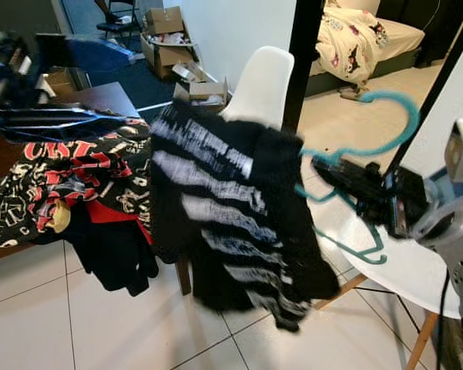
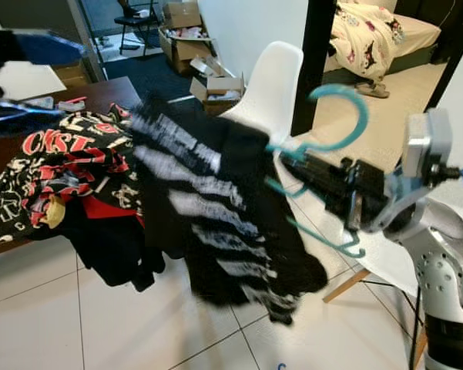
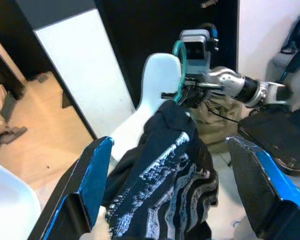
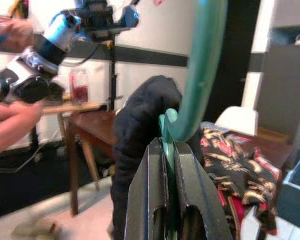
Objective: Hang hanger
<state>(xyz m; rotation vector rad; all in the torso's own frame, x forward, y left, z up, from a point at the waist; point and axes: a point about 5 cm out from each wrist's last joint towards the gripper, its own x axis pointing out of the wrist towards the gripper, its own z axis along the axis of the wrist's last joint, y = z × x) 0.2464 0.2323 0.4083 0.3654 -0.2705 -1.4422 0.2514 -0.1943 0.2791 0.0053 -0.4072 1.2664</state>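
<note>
One hanger [image 1: 370,166] | clamped btwn R gripper [image 1: 321,171] jaws | w/ sweater [image 1: 231,208]

Head eyes look down; wrist cameras face the shared hanger [image 1: 370,146].

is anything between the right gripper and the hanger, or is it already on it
Nothing stands between them. The right gripper is shut on the teal hanger just below its hook, fingers pinching it. A black striped garment hangs from the hanger in front of the white chair. No rail to hang it on can be made out.
</note>
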